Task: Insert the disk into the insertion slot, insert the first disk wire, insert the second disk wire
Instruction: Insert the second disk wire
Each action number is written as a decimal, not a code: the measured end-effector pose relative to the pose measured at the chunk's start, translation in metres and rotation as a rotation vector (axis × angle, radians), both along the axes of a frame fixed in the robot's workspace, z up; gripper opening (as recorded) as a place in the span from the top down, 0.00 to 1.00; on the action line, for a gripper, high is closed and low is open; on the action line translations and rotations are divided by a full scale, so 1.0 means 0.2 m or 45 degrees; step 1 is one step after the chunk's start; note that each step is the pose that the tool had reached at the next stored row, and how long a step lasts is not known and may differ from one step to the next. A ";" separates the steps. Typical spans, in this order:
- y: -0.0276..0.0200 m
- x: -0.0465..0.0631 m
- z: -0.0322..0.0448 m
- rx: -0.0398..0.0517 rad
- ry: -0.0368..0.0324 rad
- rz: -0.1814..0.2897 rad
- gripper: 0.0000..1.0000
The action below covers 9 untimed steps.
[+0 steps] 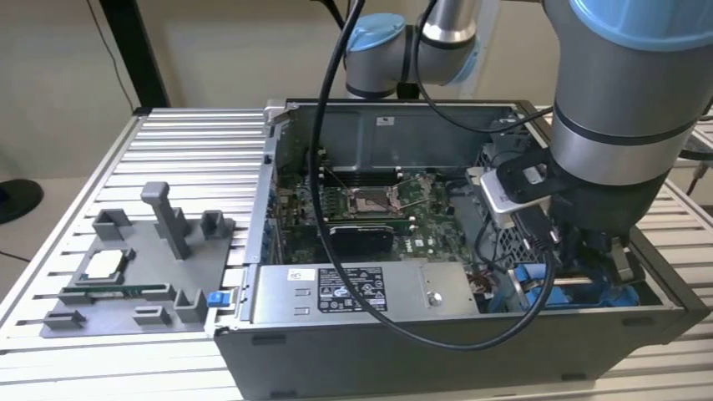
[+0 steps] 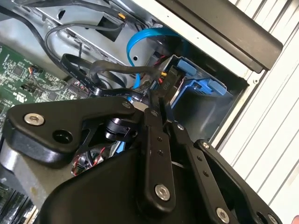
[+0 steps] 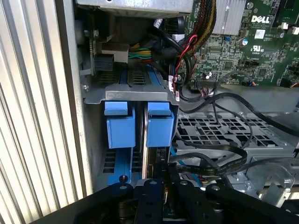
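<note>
Status on the disk [image 3: 160,128]: the flat drive in its bright blue plastic carrier frame sits on edge down inside the insertion slot [image 3: 126,94], the dark grey rectangular drive bay in the corner of the open grey computer case [image 1: 446,355]. From the first wrist view I mostly see the blue carrier end with its chunky tab. A second blue tab [image 3: 120,126] sits just beside it under the same grey metal lip.

The black gripper [image 2: 160,95] hangs right over that blue carrier. Its fingers [image 2: 154,140] are clenched close together, and in the second wrist view the tips pinch a small black wire plug [image 2: 168,80] that sits against the blue frame. I can't tell how far the plug is seated.

A flat bright blue cable [image 2: 145,37] loops up just behind the bay, and a bunch of black cables [image 3: 219,158] drape across the perforated grey metal cage [image 3: 210,133] next to it.

Further out, the green motherboard [image 1: 368,200] lies in the middle of the case, and the silver labelled power-supply box [image 1: 356,292] runs along the near wall. The big grey and blue robot arm [image 1: 624,125] reaches down into the case corner on the exterior view's right. Everything stands on a ribbed aluminium worktop [image 1: 189,142]. A grey plastic parts fixture [image 1: 145,267] sits on it, well off to the exterior view's left.
</note>
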<state>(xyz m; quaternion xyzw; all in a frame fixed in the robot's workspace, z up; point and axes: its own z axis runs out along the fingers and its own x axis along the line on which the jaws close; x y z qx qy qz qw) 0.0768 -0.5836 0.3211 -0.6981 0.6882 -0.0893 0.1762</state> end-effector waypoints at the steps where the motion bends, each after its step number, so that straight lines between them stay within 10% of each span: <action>1: 0.000 0.00 0.000 0.000 0.0001 0.000 1.00; 3: 0.000 0.00 -0.002 0.001 0.0000 0.000 1.00; 4: 0.000 0.00 -0.004 0.001 -0.0002 0.000 0.00; 9: 0.000 0.00 0.074 0.001 0.0001 0.000 0.00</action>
